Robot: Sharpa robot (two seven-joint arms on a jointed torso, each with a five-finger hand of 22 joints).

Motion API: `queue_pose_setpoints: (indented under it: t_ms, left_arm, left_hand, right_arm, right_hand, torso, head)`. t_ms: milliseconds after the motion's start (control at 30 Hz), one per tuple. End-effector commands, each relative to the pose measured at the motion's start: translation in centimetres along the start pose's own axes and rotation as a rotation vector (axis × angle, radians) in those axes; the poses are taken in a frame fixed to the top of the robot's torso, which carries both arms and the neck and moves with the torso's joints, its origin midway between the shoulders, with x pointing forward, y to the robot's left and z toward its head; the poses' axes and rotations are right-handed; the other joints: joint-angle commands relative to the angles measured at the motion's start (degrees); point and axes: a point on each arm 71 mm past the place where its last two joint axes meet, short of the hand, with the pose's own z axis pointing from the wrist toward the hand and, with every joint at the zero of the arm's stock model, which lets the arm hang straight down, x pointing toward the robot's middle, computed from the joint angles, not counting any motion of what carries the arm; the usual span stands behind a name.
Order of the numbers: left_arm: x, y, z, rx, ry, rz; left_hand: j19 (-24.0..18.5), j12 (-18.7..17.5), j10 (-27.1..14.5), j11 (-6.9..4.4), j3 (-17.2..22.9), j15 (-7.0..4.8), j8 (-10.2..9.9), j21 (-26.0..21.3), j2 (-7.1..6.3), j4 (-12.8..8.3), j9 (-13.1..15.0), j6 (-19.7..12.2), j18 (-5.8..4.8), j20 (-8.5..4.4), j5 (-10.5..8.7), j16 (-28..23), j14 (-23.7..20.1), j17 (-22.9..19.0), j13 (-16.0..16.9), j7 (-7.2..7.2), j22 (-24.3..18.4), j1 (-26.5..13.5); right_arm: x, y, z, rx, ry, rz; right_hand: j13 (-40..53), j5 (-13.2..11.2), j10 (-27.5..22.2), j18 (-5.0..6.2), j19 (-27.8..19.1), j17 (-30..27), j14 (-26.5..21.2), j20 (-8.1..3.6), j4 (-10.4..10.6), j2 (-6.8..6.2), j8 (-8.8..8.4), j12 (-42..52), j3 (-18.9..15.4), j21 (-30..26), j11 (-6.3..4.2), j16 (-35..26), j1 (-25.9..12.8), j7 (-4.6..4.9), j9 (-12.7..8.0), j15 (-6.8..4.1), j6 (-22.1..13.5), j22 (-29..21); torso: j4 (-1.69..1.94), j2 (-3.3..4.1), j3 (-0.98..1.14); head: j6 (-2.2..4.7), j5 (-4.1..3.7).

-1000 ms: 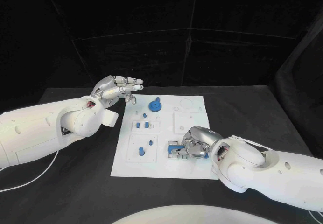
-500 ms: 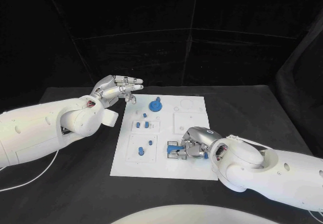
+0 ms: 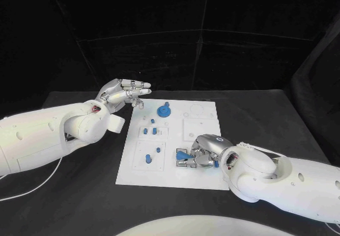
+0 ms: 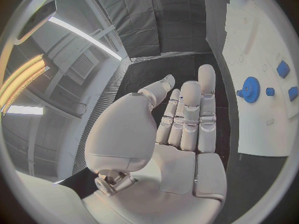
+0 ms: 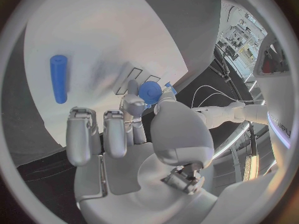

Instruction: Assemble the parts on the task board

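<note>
We begin with the tabletop [image 3: 70, 187], which is black and carries the white board [image 3: 202, 179] in its middle. The board lies lengthwise away from us, between the two arms.

Our left hand [image 3: 124, 92] hovers above the far left corner of the board. It grasps nothing; its fingers lie almost straight and close together, as the left wrist view shows. Just beside it on the board stands the blue gear [image 3: 163, 111], with a small peg rising from it.

Our right hand [image 3: 204, 151] is low over the near part of the board, on its right half. It pinches a blue round part [image 3: 183, 157] between the thumb and a finger, while the other fingers are spread. In the right wrist view, this part [image 5: 149, 92] sits at the fingertips, directly above some narrow slots of the board.

The smaller pieces come last. Two short blue pieces [image 3: 149, 131] lie in the left middle of the board, and one blue cylinder [image 3: 148, 159] lies nearer to us, left of the right hand. Its long axis runs along the board's length.

We judge that the coming move belongs to the right hand, because it already holds the part and is by far the nearer one. The seat for the part seems to be straight under the fingertips, so the move should be downward. Whether the part already touches the board, we cannot tell.
</note>
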Motion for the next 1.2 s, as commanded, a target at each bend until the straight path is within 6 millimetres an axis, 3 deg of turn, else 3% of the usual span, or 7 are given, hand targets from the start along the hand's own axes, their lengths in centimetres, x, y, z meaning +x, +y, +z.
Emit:
queue_pose_setpoints:
  t_ms: [33, 267, 433, 600, 833, 1000, 1200]
  left_arm:
    - [0.02, -0.13, 0.04, 0.005, 0.004, -0.005]
    - [0.0, -0.12, 0.07, 0.005, 0.004, -0.004]
    - [-0.05, -0.1, 0.09, 0.004, 0.002, -0.004]
    - [-0.12, -0.09, 0.09, 0.003, 0.0, -0.003]
    - [-0.16, -0.09, 0.09, 0.003, 0.0, -0.003]
    - [-0.16, -0.09, 0.08, 0.003, 0.0, -0.003]
    - [-0.17, -0.08, 0.08, 0.002, -0.001, -0.002]
  left_hand:
    - [-0.29, 0.25, -0.3, -0.14, -0.27, -0.09, -0.01, -0.19, 0.23, 0.04, 0.01, -0.1, 0.76, 0.2, 0.18, 0.18, -0.45, -0.05, -0.01, -0.14, -0.05, 0.08]
    - [-0.28, 0.28, -0.33, -0.13, -0.28, -0.09, -0.02, -0.19, 0.22, 0.03, 0.01, -0.14, 0.77, 0.19, 0.17, 0.19, -0.45, -0.09, -0.01, -0.11, -0.06, 0.09]
    - [-0.28, 0.29, -0.35, -0.12, -0.29, -0.09, -0.04, -0.2, 0.22, 0.02, 0.0, -0.17, 0.77, 0.19, 0.18, 0.21, -0.45, -0.08, -0.02, -0.09, -0.06, 0.08]
    - [-0.28, 0.29, -0.35, -0.12, -0.29, -0.09, -0.04, -0.2, 0.22, 0.02, 0.0, -0.17, 0.77, 0.19, 0.18, 0.21, -0.45, -0.08, -0.02, -0.09, -0.06, 0.08]
    - [-0.28, 0.29, -0.35, -0.12, -0.29, -0.09, -0.04, -0.2, 0.22, 0.02, 0.0, -0.17, 0.77, 0.19, 0.18, 0.21, -0.45, -0.08, -0.02, -0.09, -0.06, 0.08]
    - [-0.28, 0.29, -0.35, -0.12, -0.29, -0.09, -0.04, -0.2, 0.22, 0.02, 0.0, -0.17, 0.77, 0.19, 0.18, 0.21, -0.45, -0.08, -0.02, -0.09, -0.06, 0.08]
    - [-0.27, 0.33, -0.43, -0.08, -0.3, -0.07, -0.07, -0.21, 0.26, 0.03, -0.01, -0.24, 0.76, 0.2, 0.17, 0.22, -0.47, -0.17, -0.03, -0.03, -0.07, 0.08]
  right_arm:
    - [0.0, 0.31, -0.09, -0.016, 0.002, -0.021]
    - [-0.07, 0.62, -0.27, -0.033, -0.005, -0.014]
    - [-0.07, 0.85, -0.36, -0.043, -0.005, -0.012]
    - [-0.07, 1.06, -0.42, -0.054, -0.005, -0.007]
    - [-0.06, 1.18, -0.46, -0.061, -0.003, -0.006]
    - [-0.03, 1.07, -0.43, -0.056, 0.001, -0.01]
    - [-0.11, 0.61, -0.27, -0.035, -0.01, -0.011]
  right_hand:
    - [0.17, -1.8, 0.56, -0.77, 2.19, 5.29, 4.06, -0.33, 0.12, -1.26, -0.13, -0.46, 1.39, 0.28, -0.06, 0.24, -1.94, 0.46, -0.48, -0.29, 0.16, 10.13]
    - [0.32, -3.18, 0.59, -0.75, 2.16, 5.27, 4.03, -0.3, 0.26, -5.01, -0.03, -1.01, 4.86, 0.24, -0.02, 0.12, -5.18, 0.49, -1.45, -0.26, 0.24, 10.13]
    - [0.41, -3.64, 0.61, -0.74, 2.12, 5.25, 4.03, -0.3, 0.3, -6.18, 0.01, -1.1, 5.47, 0.21, -0.04, 0.08, -5.91, 0.53, -1.72, -0.25, 0.24, 10.1]
    - [0.42, -3.67, 0.61, -0.75, 2.14, 5.25, 4.03, -0.3, 0.29, -6.19, 0.02, -1.1, 5.49, 0.23, -0.04, 0.08, -5.92, 0.53, -1.73, -0.25, 0.24, 10.12]
    - [0.54, -3.63, 0.65, -0.74, 2.13, 5.27, 4.03, -0.29, 0.19, -5.61, 0.08, -1.1, 6.29, 0.21, -0.04, 0.06, -5.48, 0.52, -1.92, -0.24, 0.26, 10.12]
    - [0.79, 0.79, 0.69, -0.74, 2.12, 5.24, 4.03, -0.31, -0.78, -3.2, 0.31, -1.44, 7.73, 0.18, -0.05, -0.05, 0.89, 0.5, -2.67, -0.28, 0.24, 10.13]
    - [1.07, 1.75, 0.79, -0.73, 2.11, 5.29, 4.04, -0.36, -1.7, -0.24, 0.49, -1.44, 8.55, 0.15, -0.14, -0.09, 5.03, 0.44, -3.12, -0.32, 0.28, 10.13]
  torso:
    - [-0.07, -0.01, 0.05]
    - [-0.08, 0.02, 0.04]
    - [-0.03, 0.02, 0.03]
    - [-0.03, 0.01, -0.01]
    - [-0.03, -0.01, -0.02]
    - [-0.02, 0.0, -0.03]
    - [-0.02, -0.03, -0.02]
  head:
    - [0.02, 0.03]
    - [0.02, -0.02]
    - [-0.06, -0.01]
    - [-0.15, -0.05]
    - [-0.2, -0.09]
    - [-0.18, -0.09]
    - [-0.18, -0.03]
